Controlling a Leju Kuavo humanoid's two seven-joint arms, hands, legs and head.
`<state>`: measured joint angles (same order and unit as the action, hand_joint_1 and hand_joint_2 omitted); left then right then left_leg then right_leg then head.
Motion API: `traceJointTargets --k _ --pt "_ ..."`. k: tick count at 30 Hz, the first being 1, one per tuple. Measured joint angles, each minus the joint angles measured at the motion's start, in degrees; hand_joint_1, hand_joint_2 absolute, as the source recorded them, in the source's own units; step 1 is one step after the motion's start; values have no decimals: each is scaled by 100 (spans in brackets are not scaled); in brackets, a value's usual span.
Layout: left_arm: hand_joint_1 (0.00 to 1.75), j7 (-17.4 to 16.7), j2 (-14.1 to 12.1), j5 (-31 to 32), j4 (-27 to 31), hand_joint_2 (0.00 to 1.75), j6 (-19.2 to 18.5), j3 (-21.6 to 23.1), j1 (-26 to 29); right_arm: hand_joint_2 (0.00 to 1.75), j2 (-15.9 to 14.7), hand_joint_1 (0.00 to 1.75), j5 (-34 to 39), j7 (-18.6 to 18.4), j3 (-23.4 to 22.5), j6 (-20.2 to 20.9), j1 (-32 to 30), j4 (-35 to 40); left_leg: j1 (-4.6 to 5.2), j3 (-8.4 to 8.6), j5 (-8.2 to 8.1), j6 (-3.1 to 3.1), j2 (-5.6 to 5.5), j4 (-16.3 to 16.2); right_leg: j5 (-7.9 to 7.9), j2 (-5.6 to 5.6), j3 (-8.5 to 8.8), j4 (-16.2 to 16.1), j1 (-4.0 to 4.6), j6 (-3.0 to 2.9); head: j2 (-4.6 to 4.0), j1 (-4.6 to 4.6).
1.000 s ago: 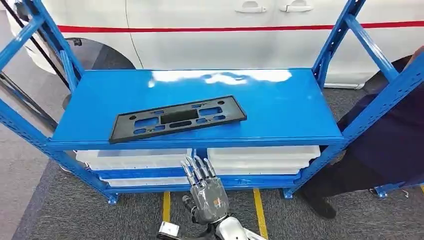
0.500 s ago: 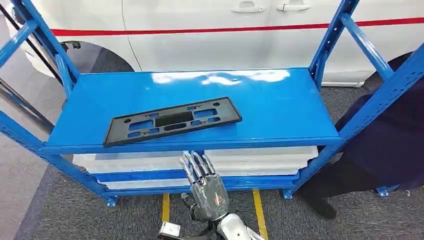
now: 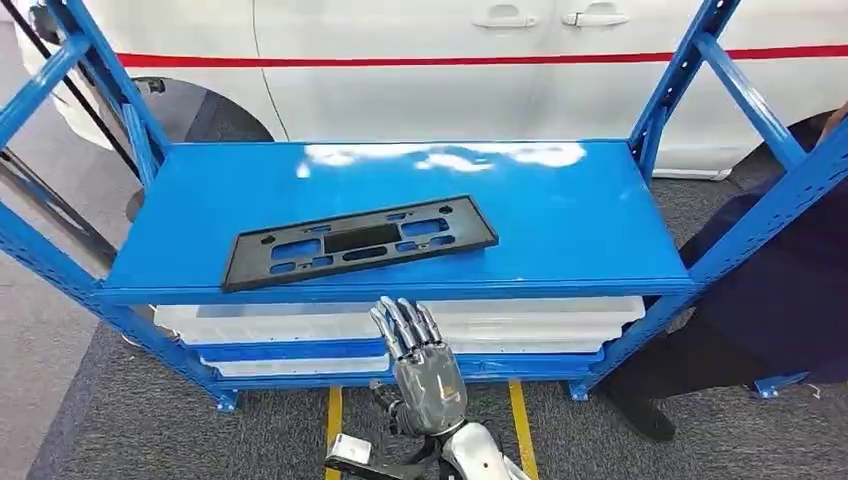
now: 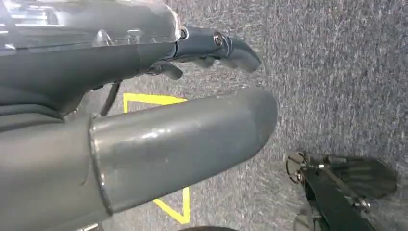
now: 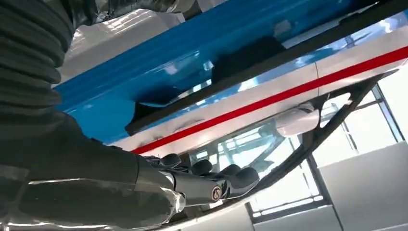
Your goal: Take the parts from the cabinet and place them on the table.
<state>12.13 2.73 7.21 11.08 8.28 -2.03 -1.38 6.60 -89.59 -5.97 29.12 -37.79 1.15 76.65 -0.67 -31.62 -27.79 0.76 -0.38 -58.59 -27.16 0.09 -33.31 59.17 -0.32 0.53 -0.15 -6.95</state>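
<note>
right hand raised below the shelf edge

i see my right hand (image 3: 425,375) upright, fingers straight and slightly apart, holding nothing; the black part (image 3: 358,241) lies flat on the blue shelf (image 3: 560,220) above it.

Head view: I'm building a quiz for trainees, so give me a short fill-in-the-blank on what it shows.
1. The black part lies flat on the ___ shelf.
2. The right hand is raised in front of the shelf and holds ___.
3. The white car behind the rack bears a ___ stripe.

Missing words: blue; nothing; red
</note>
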Motion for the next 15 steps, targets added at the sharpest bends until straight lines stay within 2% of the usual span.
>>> traceJointTargets --k 1,3,4,5,6,7,8,9,10,11,13,14,15 --pt "0 0 0 0 0 0 0 0 0 175 11 0 0 20 -35 0 -13 2 -5 1 5 -24 1 23 0 11 -16 19 7 -10 0 0" --pt "0 -2 0 0 -2 0 0 0 -1 175 39 0 0 20 -97 0 -37 4 -15 37 1 -101 6 59 -6 26 -7 8 10 -71 0 -2" --pt "0 -2 -4 0 -2 0 0 0 -8 175 63 0 0 20 -129 0 -51 22 -21 31 -38 -135 10 41 19 20 42 -52 -35 -120 0 2" --pt "0 -2 -11 0 -2 0 0 0 -5 175 68 0 -2 20 -151 0 -60 33 -37 5 -116 -158 14 -81 14 14 78 -79 -37 -142 0 0" --pt "0 -2 -11 0 -2 0 0 0 -5 175 83 0 -2 22 -169 0 -61 35 -36 -153 -307 -179 14 -411 6 -3 93 -81 -40 -184 0 7" --pt "0 -2 -9 0 -2 0 0 0 -6 175 94 0 -2 22 -190 0 -69 35 -44 -416 -548 -206 14 -923 -8 -10 98 -75 -33 -204 0 2" --pt "0 -2 -9 0 -2 0 0 0 -2 175 105 0 -2 22 -219 0 -81 35 -46 -669 -718 -225 14 -1399 -22 -14 101 -71 -24 -222 0 2" --pt "0 -2 -11 0 -2 0 0 0 2 175 107 0 -2 22 -239 0 -90 35 -45 -853 -773 -235 14 -1715 -37 -12 109 -66 -18 -230 0 5" --pt "0 -9 -11 0 -4 0 0 0 12 175 116 0 0 31 -258 0 -96 35 -46 -921 -693 -234 14 -1777 -56 -6 124 -59 -18 -230 0 2" --pt "0 -15 -15 0 -4 0 0 0 19 175 122 0 9 53 -273 0 -103 35 -45 -861 -490 -228 14 -1580 -78 5 149 -55 -18 -222 0 4" --pt "0 -17 -28 4 -4 0 0 0 12 175 151 0 11 153 -326 0 -119 35 -45 -425 128 -183 15 -566 -147 16 248 -50 -18 -193 0 4" --pt "0 -17 -28 18 -4 0 0 0 13 175 160 0 11 184 -352 0 -127 35 -40 -259 242 -145 19 -144 -183 11 284 -51 -17 -166 0 2" --pt "0 -22 -28 26 -7 0 0 0 10 175 173 0 11 221 -385 0 -129 37 10 -177 159 -127 18 -54 -214 14 274 -33 26 -120 0 5"
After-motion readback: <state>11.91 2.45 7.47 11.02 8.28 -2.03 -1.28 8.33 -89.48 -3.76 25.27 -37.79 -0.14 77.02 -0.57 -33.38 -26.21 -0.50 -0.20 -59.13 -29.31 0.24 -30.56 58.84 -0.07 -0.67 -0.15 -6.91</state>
